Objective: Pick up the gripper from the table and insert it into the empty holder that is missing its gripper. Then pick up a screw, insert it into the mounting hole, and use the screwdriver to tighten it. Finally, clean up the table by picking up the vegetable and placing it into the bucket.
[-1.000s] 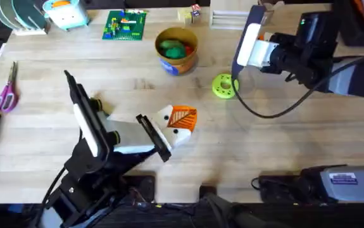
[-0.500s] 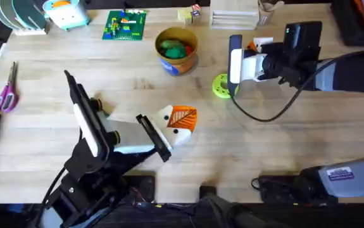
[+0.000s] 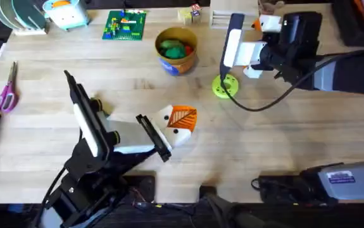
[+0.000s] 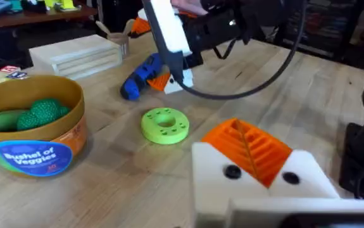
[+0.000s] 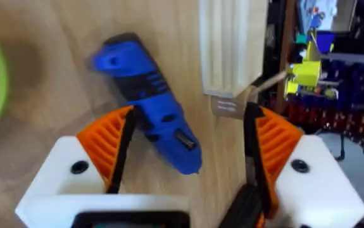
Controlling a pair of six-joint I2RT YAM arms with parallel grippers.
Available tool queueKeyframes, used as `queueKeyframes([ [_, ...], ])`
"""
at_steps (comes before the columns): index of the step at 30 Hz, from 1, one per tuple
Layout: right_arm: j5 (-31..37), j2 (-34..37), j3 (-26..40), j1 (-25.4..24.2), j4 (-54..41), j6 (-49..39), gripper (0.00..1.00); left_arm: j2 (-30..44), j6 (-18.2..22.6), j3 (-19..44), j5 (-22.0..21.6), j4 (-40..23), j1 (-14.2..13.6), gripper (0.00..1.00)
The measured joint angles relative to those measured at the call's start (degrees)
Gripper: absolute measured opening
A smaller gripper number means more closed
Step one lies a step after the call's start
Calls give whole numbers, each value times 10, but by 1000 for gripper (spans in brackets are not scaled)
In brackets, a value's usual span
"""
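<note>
Overhead: the right gripper [image 3: 257,44] hangs over the far right of the table [image 3: 36,136], just beyond the green disc [image 3: 225,85], which lies under its arm's white link. Off to its left stands the bucket [image 3: 176,49] with green vegetables [image 3: 172,48] inside. The left gripper [image 3: 180,125] rests low near the table's middle, well apart from the right one; its white finger block carries an orange ribbed pad [image 3: 182,117], and whether it is wide or narrow cannot be told here. Scissors [image 3: 6,92] lie far off to its left.

Left wrist: ahead of the left gripper's own orange-tipped finger [image 4: 251,149] sits the green disc [image 4: 164,124], with the bucket [image 4: 33,123] off to one side of it, holding the vegetables [image 4: 26,114]. Beyond the disc, the blue screwdriver [image 4: 140,77] lies on the wood right beneath the right arm's gripper [image 4: 169,73].

Right wrist: the right gripper [image 5: 188,136] stands wide, its two orange pads well apart, and the screwdriver [image 5: 147,98] lies on the table between them, closer to one finger, not clamped. A pale wooden block [image 5: 229,47] lies just beyond it
</note>
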Motion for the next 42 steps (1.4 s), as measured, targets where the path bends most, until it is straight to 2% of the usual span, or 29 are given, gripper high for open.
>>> queueKeyframes([
  [6,58,-93,0,3,-1,186,986,0,0,0,0,0,0,11],
  [13,87,-237,0,26,-84,418,986,0,1,0,0,0,0,26],
  [14,87,-257,0,33,-95,444,986,0,3,0,0,0,0,118],
  [16,87,-295,0,48,-115,490,986,0,3,0,0,0,0,450],
  [17,87,-308,0,54,-123,505,987,0,3,0,0,0,0,570],
  [19,87,-333,0,67,-140,530,986,0,3,0,0,0,0,906],
  [20,87,-341,0,73,-146,538,986,0,2,0,0,0,0,966],
  [24,87,-359,0,90,-166,560,986,0,2,0,-1,5,0,992],
  [26,87,-361,0,99,-168,565,986,0,2,0,-7,26,0,993],
  [28,87,-362,0,110,-168,568,986,0,2,1,-21,54,0,993],
  [30,88,-363,0,121,-168,571,987,0,-5,9,-42,43,0,993],
  [32,88,-364,0,132,-168,574,986,0,-19,35,-76,-3,0,993],
  [34,88,-365,0,142,-168,574,987,5,-38,86,-127,-68,0,993],
  [37,88,-365,0,150,-161,574,987,37,-60,200,-207,-163,0,992],
  [42,88,-365,0,153,-117,581,986,163,-87,428,-337,-363,0,993],
])
